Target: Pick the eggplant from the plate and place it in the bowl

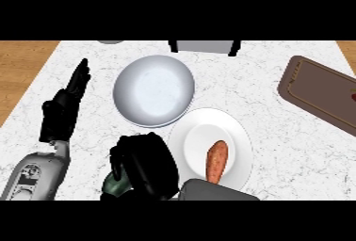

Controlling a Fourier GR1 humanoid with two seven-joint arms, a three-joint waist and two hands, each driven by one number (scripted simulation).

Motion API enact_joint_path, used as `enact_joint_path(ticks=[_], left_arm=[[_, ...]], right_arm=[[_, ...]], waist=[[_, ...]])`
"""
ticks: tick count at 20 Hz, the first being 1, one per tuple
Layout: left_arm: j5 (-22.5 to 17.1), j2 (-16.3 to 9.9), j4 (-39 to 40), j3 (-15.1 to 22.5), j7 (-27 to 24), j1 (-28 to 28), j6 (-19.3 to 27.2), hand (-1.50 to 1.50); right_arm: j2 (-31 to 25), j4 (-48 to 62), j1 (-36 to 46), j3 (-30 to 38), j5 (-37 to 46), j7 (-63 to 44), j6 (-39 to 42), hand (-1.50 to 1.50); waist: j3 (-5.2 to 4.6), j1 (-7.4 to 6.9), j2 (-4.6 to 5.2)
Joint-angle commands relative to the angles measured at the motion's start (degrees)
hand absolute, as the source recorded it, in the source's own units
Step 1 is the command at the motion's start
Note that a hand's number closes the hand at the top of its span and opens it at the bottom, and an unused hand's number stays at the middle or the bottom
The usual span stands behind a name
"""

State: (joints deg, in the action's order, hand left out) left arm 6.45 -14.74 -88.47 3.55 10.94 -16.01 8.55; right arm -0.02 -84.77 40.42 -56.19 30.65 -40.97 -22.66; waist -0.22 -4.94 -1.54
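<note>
My right hand (147,164) is curled round the eggplant (114,184), of which only a dark greenish end shows below the fingers. The hand sits just left of the white plate (240,136) and below the grey bowl (153,89). An orange, elongated vegetable (216,161) lies on the plate. The bowl holds nothing. Over by the counter's left side, my left hand (64,110) rests open with its fingers pointing up.
A brown tray (321,92) lies at the right edge of the counter. A grey appliance (205,45) stands at the back, with a small grey object (110,41) to its left. The wooden floor (21,70) shows past the counter's left edge.
</note>
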Motion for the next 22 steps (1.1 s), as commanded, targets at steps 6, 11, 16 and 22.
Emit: enact_joint_path(ticks=[6, 11, 16, 22], left_arm=[[0.94, 0.91, 1.06, 0.01, -0.56, -1.37, 1.02, 0.00], [1.49, 0.94, 0.03, -0.09, -1.16, -0.52, 1.49, 0.00], [-0.24, -0.50, 1.28, -2.26, -2.69, -0.27, -0.29, 0.00], [0.31, 0.27, -0.14, -1.98, -1.94, 0.39, 0.18, 0.00]], right_arm=[[0.01, 1.05, 13.18, -4.61, 4.75, -23.67, -15.83, 1.50], [0.00, 7.11, 19.96, -1.19, 3.82, -25.83, -20.96, 1.50], [0.00, 14.84, 23.19, 2.15, 1.92, -21.36, -26.51, 1.50], [0.00, 31.25, 27.01, 1.83, 2.35, -16.37, -27.83, 1.50]], waist=[[0.01, 0.75, 1.16], [0.06, 0.74, 1.59], [0.10, 1.25, 1.98], [0.12, 1.32, 2.24]])
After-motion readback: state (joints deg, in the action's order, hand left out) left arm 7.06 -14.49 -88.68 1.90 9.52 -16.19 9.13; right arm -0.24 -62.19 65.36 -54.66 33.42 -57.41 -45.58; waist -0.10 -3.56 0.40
